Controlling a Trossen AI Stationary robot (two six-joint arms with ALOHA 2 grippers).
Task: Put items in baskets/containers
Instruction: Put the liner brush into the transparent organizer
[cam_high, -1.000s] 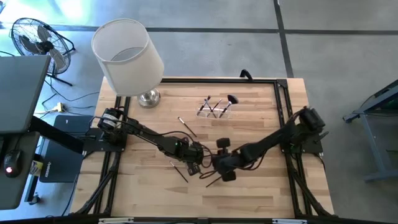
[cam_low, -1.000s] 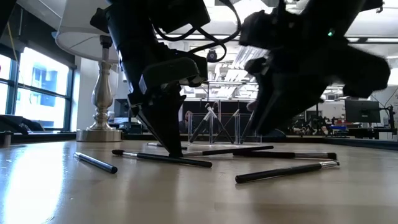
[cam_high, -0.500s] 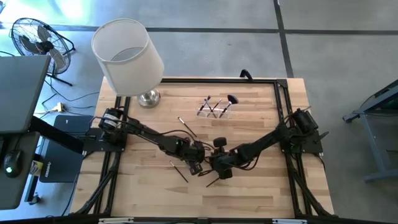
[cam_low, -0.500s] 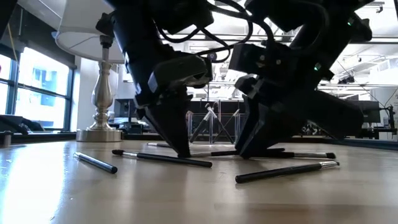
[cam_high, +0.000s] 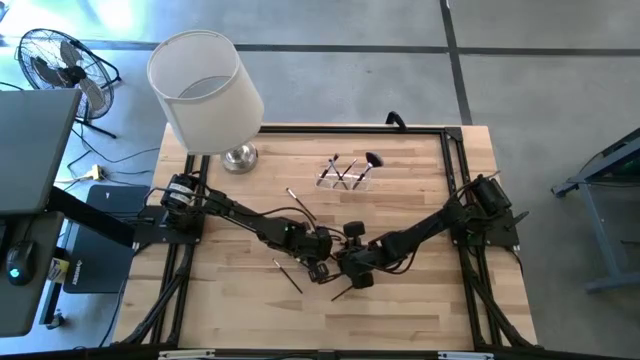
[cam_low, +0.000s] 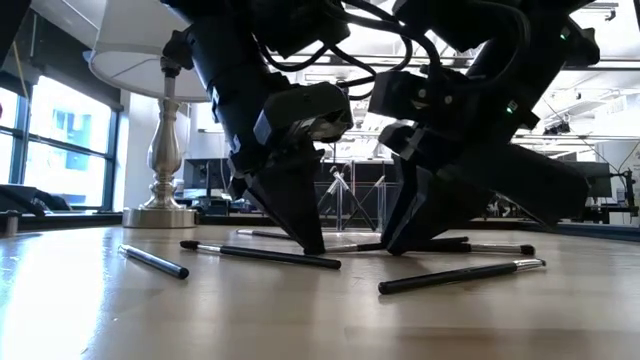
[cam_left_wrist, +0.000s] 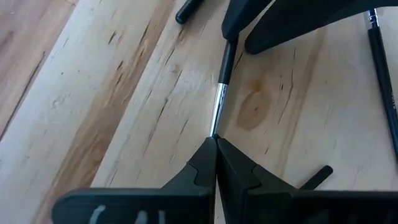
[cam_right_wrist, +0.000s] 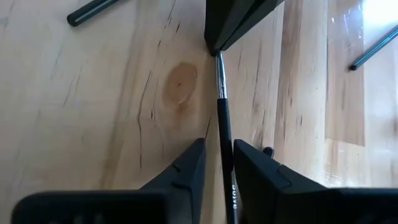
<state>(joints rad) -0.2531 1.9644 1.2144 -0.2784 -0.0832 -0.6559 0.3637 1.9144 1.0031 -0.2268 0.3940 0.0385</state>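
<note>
A slim makeup brush (cam_left_wrist: 219, 102) with a dark handle and a silver ferrule lies low over the table's middle, between my two grippers. My left gripper (cam_left_wrist: 215, 140) is shut on its bristle end. My right gripper (cam_right_wrist: 219, 149) stands with a finger on either side of the dark handle (cam_right_wrist: 222, 124), and only a narrow gap remains. Both point slanting down and face each other (cam_high: 335, 262). The clear holder (cam_high: 345, 175) stands toward the far edge with a few brushes in it. My left gripper pinches the brush's thin bristle end (cam_left_wrist: 215, 132), just past the ferrule, between its two fingertips. It comes slanting down from the table's left and lies along the brush. My right gripper has the handle between its fingers. A sliver of wood shows beside the handle; whether they touch, I cannot tell.
Loose brushes lie on the wood around the grippers (cam_low: 155, 261) (cam_low: 260, 255) (cam_low: 460, 275) and one nearer the holder (cam_high: 300, 205). A lamp with a big white shade (cam_high: 205, 90) stands at the far left corner. A black frame edges the table.
My right gripper has come down toward the table and now stands over the brush's handle, close to my left gripper. My left gripper has kept its place, stayed shut and tipped a little, so its fingertips have swung toward the right gripper.
</note>
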